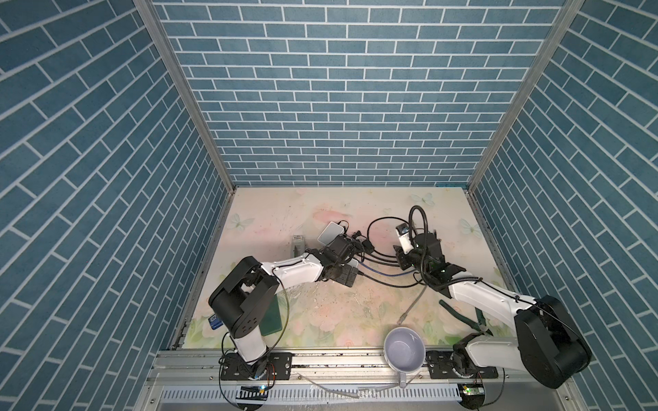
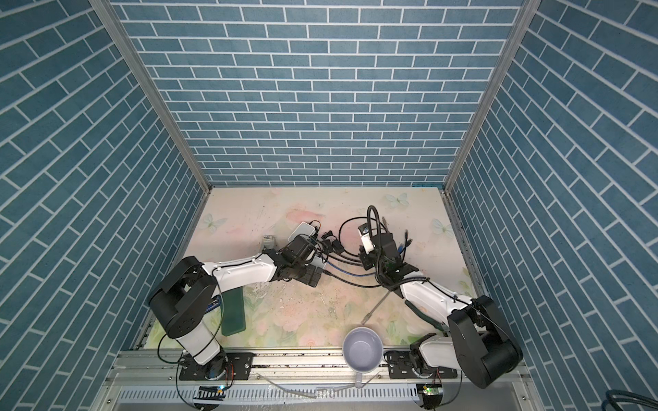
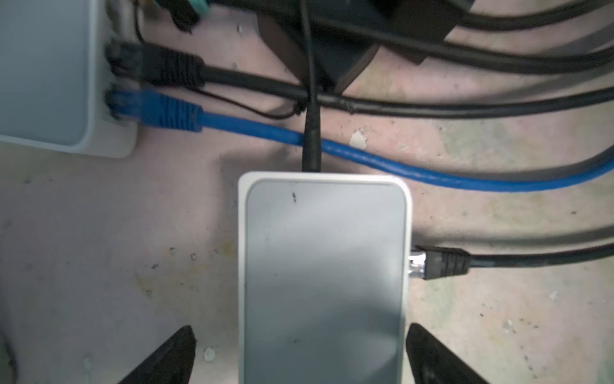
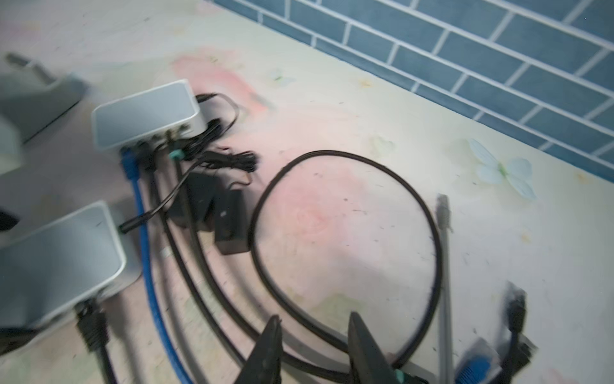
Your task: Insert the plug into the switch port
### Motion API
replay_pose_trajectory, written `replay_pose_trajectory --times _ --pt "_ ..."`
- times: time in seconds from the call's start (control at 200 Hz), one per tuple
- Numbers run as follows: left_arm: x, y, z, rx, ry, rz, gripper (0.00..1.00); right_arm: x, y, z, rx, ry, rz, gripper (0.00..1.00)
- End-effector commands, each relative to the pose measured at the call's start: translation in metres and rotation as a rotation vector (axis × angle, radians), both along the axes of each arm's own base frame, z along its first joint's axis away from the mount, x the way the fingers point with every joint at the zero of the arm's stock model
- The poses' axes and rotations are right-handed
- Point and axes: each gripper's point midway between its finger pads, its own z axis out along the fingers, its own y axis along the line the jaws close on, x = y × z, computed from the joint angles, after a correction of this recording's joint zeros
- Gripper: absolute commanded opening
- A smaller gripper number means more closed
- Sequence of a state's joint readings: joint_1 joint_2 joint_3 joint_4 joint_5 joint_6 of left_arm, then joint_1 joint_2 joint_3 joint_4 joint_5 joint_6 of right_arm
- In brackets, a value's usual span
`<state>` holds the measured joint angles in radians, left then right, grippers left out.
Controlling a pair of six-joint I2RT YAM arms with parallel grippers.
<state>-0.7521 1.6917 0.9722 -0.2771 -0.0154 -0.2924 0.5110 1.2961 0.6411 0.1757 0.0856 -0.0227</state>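
Left wrist view: left gripper, jaws spread, flanks switch, likely bracing it against plug; right gripper parted, empty.

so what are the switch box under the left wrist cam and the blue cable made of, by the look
Switch box: likely hard plastic, white rim, grey satin top with a soft sheen. Blue cable: probably a rubbery plastic jacket, matte, bending smoothly, with a ribbed moulded boot.
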Motion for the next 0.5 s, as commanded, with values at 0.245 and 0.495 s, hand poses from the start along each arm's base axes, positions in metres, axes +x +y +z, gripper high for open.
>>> replay_pose_trajectory --times 0.245,0.495 --pt "0.029 -0.01 0.084 -0.146 -0.211 0.071 1.0 -0.041 -0.088 -0.02 0.056 0.406 -0.507 0.38" --pt "0.031 -0.027 0.086 -0.288 -0.218 0.081 1.0 -0.076 -0.111 -0.031 0.084 0.47 -0.648 0.39"
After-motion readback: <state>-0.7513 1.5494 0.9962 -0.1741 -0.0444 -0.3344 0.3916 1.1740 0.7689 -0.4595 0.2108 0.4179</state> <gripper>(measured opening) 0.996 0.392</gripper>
